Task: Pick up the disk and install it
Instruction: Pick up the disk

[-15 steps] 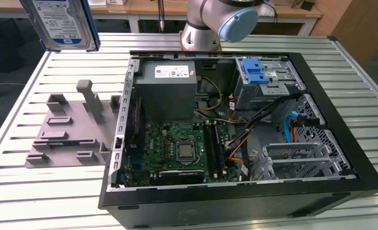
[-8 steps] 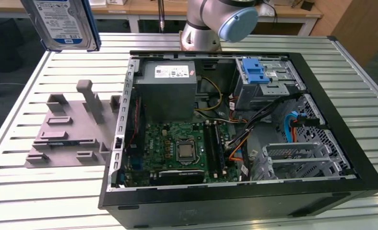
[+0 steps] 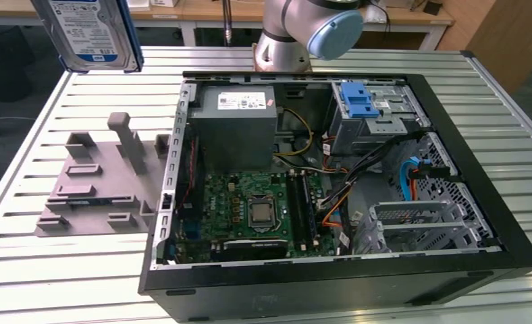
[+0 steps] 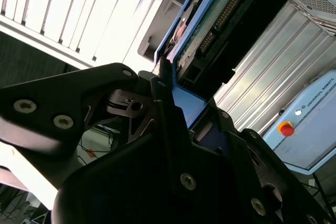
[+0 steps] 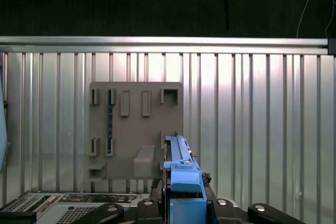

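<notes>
Gripper point(image 4: 176, 98) is clamped on the disk point(image 4: 220, 9): black fingers point(image 4: 163, 93) sit either side of it, w/ the blue rail betw. them and the connector edge pointing away from the wrist. In the first wrist view the gripper point(image 5: 185, 205) holds the disk point(image 5: 178, 153) edge-on, blue rail toward the camera. Behind it the grey fixture plate point(image 5: 136, 129) lies flat on the slatted metal table point(image 5: 252, 119).

In the exterior view the disk point(image 3: 90, 34) hangs in the air at the exterior view's upper left, upright, label toward the camera, clear of the table point(image 3: 86, 270) & fixture plate point(image 3: 99, 182). The open PC case point(image 3: 338, 290) lies just beside the plate, on the exterior view's right. Inside: silver drive cage point(image 3: 374, 118) w/ blue latch, grey power supply box point(image 3: 239, 128), motherboard point(image 3: 257, 209). The arm point(image 3: 306, 30) stands behind the case.
</notes>
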Controlling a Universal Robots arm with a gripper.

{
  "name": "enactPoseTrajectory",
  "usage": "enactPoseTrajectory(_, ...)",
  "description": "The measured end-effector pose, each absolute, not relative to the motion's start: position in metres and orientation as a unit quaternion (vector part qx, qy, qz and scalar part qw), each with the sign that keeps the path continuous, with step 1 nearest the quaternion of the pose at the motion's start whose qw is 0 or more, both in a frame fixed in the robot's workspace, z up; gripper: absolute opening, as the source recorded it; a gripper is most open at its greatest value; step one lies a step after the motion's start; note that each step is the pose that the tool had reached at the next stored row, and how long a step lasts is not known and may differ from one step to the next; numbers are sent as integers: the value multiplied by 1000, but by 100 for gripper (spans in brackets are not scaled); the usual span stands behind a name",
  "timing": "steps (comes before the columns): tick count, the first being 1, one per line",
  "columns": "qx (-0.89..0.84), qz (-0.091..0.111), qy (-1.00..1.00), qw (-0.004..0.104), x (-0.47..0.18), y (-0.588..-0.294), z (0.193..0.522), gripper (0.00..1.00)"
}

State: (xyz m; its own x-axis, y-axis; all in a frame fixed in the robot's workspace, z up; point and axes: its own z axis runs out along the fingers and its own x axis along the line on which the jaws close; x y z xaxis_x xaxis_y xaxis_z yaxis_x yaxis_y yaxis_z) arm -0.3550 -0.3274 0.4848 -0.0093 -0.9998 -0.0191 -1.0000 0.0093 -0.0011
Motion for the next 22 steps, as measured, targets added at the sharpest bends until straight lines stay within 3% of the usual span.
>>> enactPoseTrajectory(22,-704,6,710,7,-346,-327,485,36)
